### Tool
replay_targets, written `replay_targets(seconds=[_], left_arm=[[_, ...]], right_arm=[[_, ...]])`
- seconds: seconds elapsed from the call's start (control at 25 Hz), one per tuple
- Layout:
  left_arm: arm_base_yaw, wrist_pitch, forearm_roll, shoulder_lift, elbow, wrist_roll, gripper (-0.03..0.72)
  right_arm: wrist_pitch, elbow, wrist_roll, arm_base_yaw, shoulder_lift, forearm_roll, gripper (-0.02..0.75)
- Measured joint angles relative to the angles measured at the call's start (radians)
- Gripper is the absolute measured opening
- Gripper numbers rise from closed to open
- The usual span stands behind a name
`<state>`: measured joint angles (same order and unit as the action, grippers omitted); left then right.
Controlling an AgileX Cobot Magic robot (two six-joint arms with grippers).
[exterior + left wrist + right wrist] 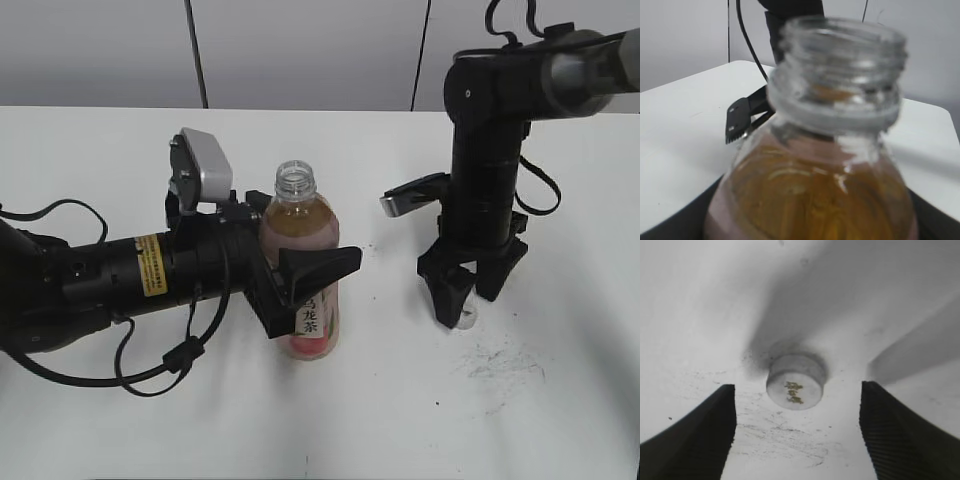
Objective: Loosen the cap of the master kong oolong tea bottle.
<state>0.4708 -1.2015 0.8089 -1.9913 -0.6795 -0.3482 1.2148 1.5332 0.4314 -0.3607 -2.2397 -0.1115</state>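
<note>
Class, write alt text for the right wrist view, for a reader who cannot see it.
A small round white plastic cap with a dark logo on top lies alone on the scuffed white table. The right pincer hangs open above it, one dark ribbed finger on each side, neither touching the cap.

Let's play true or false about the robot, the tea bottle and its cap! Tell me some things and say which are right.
1. The cap is screwed on the bottle. False: the bottle's mouth is bare, and the cap lies on the table.
2. The left gripper is shut on the bottle. True.
3. The bottle lies on its side. False: it stands upright.
4. The right gripper is open, with the cap between its fingers. True.
5. The right gripper squeezes the cap. False: there is a gap on both sides of the cap.
</note>
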Motion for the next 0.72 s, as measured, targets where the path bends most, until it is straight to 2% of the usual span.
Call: replay_targets(seconds=[0.28,0.72], left_arm=[[0.000,-0.003,-0.003,0.000,0.000,0.002,0.459],[0.000,-0.005,-0.023,0.005,0.001,0.008,0.512]], right_arm=[[-0.001,0.078,-0.062,0.000,0.059,0.005,0.565],[0.000,0.085,-0.071,0.000,0.079,0.004,0.565]])
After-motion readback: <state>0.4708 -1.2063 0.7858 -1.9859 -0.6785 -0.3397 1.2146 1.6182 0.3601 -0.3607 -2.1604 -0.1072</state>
